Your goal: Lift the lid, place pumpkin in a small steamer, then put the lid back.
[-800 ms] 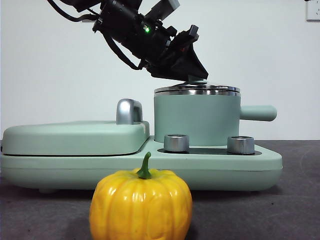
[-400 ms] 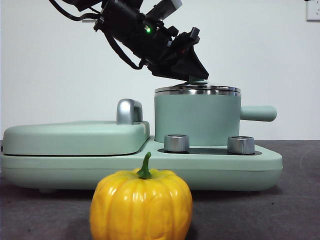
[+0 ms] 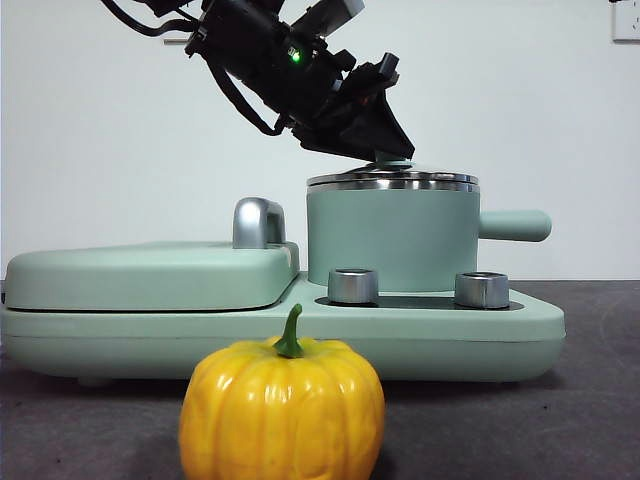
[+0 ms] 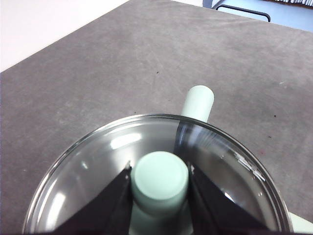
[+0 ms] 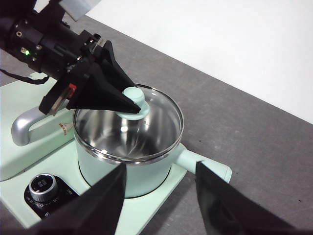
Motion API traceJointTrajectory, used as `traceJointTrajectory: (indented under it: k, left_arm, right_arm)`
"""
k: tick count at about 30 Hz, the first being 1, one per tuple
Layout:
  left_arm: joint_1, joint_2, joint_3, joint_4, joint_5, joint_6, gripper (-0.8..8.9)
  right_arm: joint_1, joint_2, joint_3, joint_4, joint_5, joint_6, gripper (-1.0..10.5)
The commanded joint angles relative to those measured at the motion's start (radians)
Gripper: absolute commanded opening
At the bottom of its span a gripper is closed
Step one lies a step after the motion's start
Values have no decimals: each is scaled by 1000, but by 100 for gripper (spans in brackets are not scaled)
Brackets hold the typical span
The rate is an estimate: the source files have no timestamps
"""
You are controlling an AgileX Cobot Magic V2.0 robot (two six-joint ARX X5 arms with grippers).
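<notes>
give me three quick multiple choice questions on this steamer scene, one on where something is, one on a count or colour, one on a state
1. Where is the pumpkin?
A. inside the small steamer
B. on the table in front of the cooker base
C. in the right gripper

2. How many steel dials show on the cooker base in the front view?
A. one
B. two
C. four

3. What is the left gripper doing?
A. closed on the knob of the lid
B. open above the pumpkin
C. gripping the side handle

Answers: 1 B, it sits on the grey table nearest the front camera. 2 B, two dials stand below the small steamer. 3 A, both jaws press the knob of the lid.
</notes>
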Motion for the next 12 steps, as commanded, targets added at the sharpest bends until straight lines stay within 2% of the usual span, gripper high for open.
traceJointTrajectory:
  k: [1, 12]
  left_arm:
    - [0, -42, 29, 34, -21, 27, 7]
    - [10, -183, 29, -21, -21, 7, 7]
  right_arm:
    - [3, 4, 12, 7, 3, 10, 226]
    - [3, 3, 12, 7, 3, 10, 226]
